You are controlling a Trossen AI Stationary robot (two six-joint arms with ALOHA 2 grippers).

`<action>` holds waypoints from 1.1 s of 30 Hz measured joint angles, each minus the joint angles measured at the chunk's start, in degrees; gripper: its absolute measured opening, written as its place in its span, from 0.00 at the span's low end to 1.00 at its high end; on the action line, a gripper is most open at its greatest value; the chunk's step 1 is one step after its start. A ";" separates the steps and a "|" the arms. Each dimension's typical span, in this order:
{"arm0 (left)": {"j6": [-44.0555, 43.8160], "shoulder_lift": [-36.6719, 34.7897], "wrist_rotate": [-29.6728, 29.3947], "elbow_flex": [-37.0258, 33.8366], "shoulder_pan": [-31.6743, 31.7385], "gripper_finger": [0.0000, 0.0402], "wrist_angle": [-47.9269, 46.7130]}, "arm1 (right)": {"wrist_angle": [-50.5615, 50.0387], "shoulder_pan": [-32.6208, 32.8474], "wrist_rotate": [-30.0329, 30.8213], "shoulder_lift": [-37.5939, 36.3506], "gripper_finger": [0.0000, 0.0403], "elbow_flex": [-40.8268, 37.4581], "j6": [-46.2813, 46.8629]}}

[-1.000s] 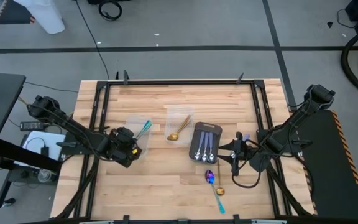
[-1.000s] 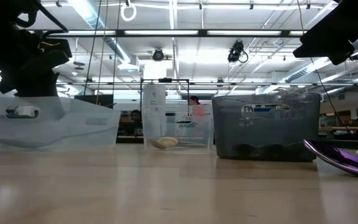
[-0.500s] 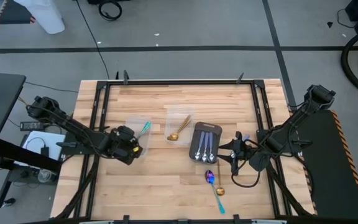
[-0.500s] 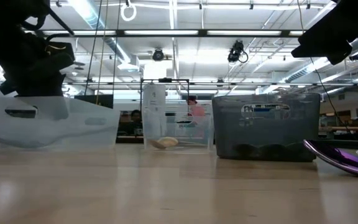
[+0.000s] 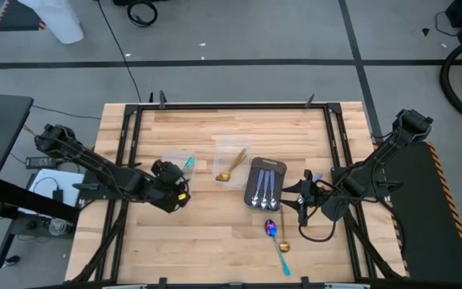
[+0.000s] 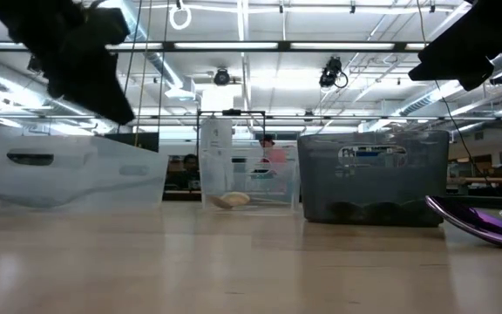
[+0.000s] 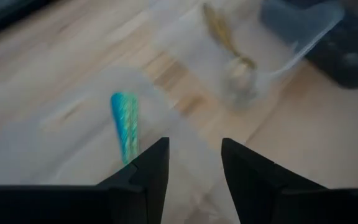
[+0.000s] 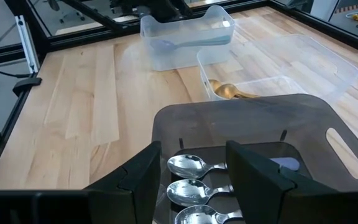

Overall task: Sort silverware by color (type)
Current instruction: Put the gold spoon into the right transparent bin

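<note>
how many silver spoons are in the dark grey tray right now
3: silver spoons lie side by side in the dark grey tray, bowls toward the near edge of the table; others may be hidden.

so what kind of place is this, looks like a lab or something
Probably a robotics lab or open workshop. A wooden table in a metal frame stands on a grey floor with taped lines, and the low view shows long ceiling strip lights and workstations behind.

**Colours on the table**

Table (image 5: 215, 241) was pale wood planks, frame black. Two tubs clear: one (image 5: 176, 163) showed a teal handle (image 7: 124, 124), the other (image 5: 233, 152) a gold spoon (image 5: 229, 168). Tray (image 5: 279, 170) dark grey with three silver spoons (image 8: 188, 180). Loose spoon (image 5: 277, 243): purple bowl, teal handle. Both arms black.
</note>
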 joint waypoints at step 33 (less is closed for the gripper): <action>40.74 18.04 13.43 7.71 3.39 0.39 39.34 | 3.80 -2.59 -9.98 5.89 0.47 0.16 5.12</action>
